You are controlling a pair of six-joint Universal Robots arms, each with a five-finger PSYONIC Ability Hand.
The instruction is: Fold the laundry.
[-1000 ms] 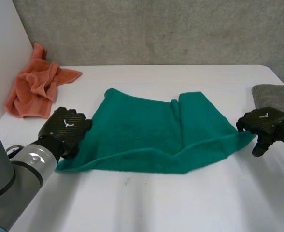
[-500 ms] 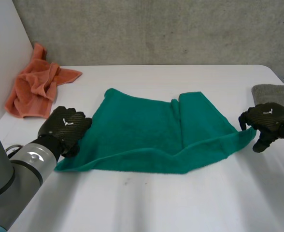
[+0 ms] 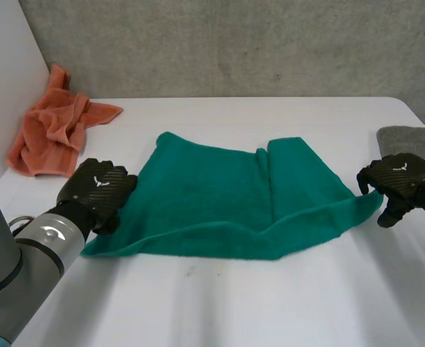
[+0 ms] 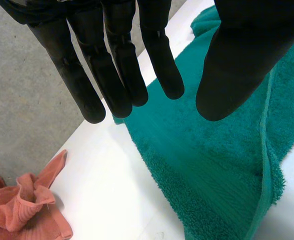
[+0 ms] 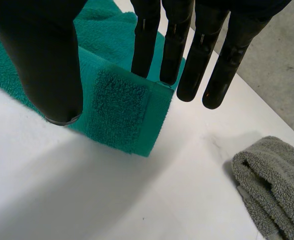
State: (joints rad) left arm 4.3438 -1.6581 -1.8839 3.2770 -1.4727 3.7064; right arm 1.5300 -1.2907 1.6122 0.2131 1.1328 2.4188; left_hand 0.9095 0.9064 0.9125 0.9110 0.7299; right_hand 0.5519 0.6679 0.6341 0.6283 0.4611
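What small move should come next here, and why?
Probably closing both hands on the green towel: the left hand at its left edge and the right hand at its right corner have straight fingers, pinching nothing, so it cannot yet be lifted to fold.

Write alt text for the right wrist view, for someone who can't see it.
The robot's right hand, fingers straight and thumb held apart, is over a corner of a teal green towel lying on a white table. A grey towel lies on the table beyond the fingertips, apart from the green one.
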